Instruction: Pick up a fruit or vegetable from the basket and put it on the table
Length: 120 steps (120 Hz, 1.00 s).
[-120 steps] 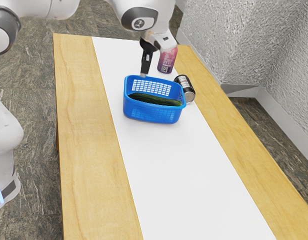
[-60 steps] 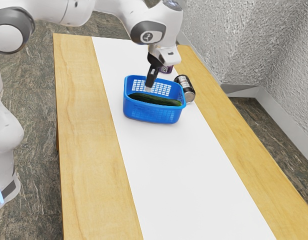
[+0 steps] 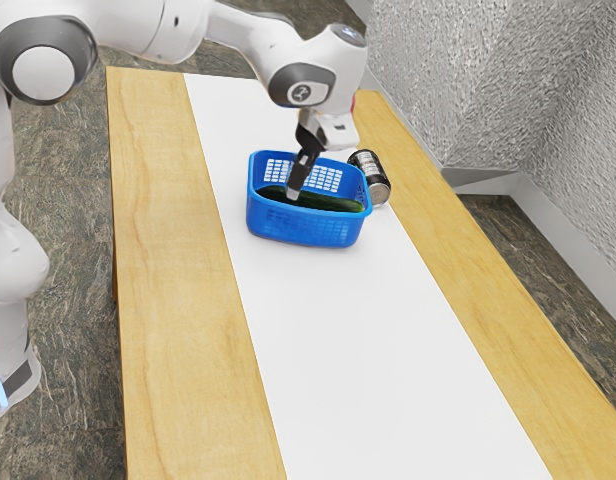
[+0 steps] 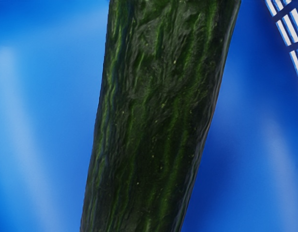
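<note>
Inside the blue openwork plastic basket [image 3: 304,231], a long dark-green cucumber [image 3: 330,202]; black end effector [image 3: 293,195] close over it, cannot tell whether apart or together; best straddle its narrow width, then lift straight

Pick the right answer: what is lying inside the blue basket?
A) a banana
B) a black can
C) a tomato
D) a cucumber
D: a long, dark green cucumber with ridged skin lies in the blue basket.
</note>
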### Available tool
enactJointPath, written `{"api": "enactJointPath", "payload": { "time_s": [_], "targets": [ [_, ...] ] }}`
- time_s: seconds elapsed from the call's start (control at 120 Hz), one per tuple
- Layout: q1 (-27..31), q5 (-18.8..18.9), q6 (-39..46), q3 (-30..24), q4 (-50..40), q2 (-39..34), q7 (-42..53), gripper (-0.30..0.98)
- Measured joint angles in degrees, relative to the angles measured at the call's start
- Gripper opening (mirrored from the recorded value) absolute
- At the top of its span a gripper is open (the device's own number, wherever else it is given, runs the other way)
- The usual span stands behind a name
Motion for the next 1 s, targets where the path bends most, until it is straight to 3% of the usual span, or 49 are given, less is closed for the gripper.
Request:
{"api": "enactJointPath", "payload": {
  "time_s": [0.475, 0.683, 1.0],
  "targets": [
    [-0.8, -0.1, 0.2, 0.8, 0.8, 1.0, 2.2, 0.69],
    [4.6, -0.1, 0.7, 0.4, 1.6, 4.2, 3.2, 0.68],
    [4.9, -0.1, 2.2, -0.6, 1.6, 4.5, 3.9, 0.67]
  ]
}}
